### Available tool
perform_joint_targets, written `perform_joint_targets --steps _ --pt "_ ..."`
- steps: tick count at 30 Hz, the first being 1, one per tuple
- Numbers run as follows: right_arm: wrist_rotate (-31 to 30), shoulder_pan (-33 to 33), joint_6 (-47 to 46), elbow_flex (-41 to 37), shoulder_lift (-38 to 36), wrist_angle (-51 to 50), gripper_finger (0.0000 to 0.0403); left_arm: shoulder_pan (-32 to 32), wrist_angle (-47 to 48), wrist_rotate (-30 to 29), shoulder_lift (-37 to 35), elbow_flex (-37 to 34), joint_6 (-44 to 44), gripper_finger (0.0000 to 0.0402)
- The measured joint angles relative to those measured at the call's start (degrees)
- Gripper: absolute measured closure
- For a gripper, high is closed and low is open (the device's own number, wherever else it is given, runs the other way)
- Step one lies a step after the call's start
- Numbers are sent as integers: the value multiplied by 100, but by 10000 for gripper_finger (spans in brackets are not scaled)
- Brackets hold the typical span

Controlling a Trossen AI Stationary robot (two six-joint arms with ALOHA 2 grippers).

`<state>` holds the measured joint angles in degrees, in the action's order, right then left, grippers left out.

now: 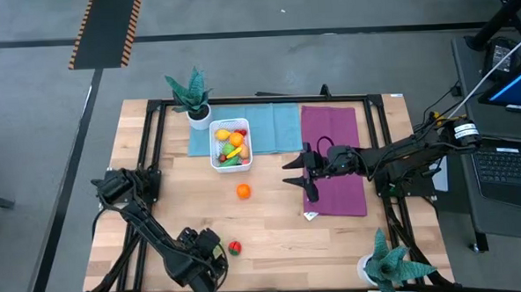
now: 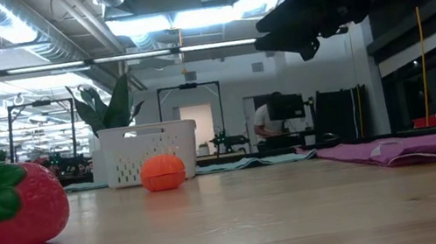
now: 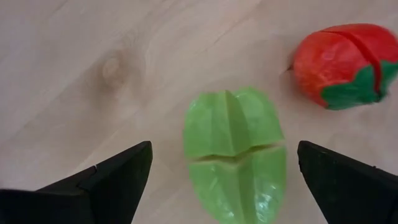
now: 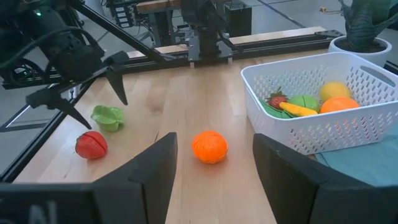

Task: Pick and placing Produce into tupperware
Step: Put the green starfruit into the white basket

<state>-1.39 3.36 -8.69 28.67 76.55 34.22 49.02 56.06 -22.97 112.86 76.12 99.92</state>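
Your left hand [image 3: 217, 180] hovers wide open and empty over the green piece [image 3: 235, 152] on the table [image 3: 74, 74]; lower, close, then carry it to the tupperware [image 1: 215, 158], while the right hand [image 4: 214, 180], also open and empty, waits above the purple cloth.

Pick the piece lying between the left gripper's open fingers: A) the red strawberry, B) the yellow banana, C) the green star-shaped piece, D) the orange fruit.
C: in the left wrist view the green star-shaped piece lies on the wood between the left gripper fingers, with the red strawberry off to one side.
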Motion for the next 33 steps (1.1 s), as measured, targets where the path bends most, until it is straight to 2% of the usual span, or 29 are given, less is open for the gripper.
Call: perform_joint_targets --steps 8,18,27,33 --pt "0 8 -18 0 0 1 190 -1 -66 -2 0 -283 31 13" --pt "0 159 -9 0 0 4 190 -10 -851 -76 -50 -731 -12 9" --pt "0 186 -9 0 0 4 190 -119 -888 -6 -35 -754 -28 31" --pt "0 186 -9 0 0 4 190 -143 -902 -6 -26 -759 -21 65"
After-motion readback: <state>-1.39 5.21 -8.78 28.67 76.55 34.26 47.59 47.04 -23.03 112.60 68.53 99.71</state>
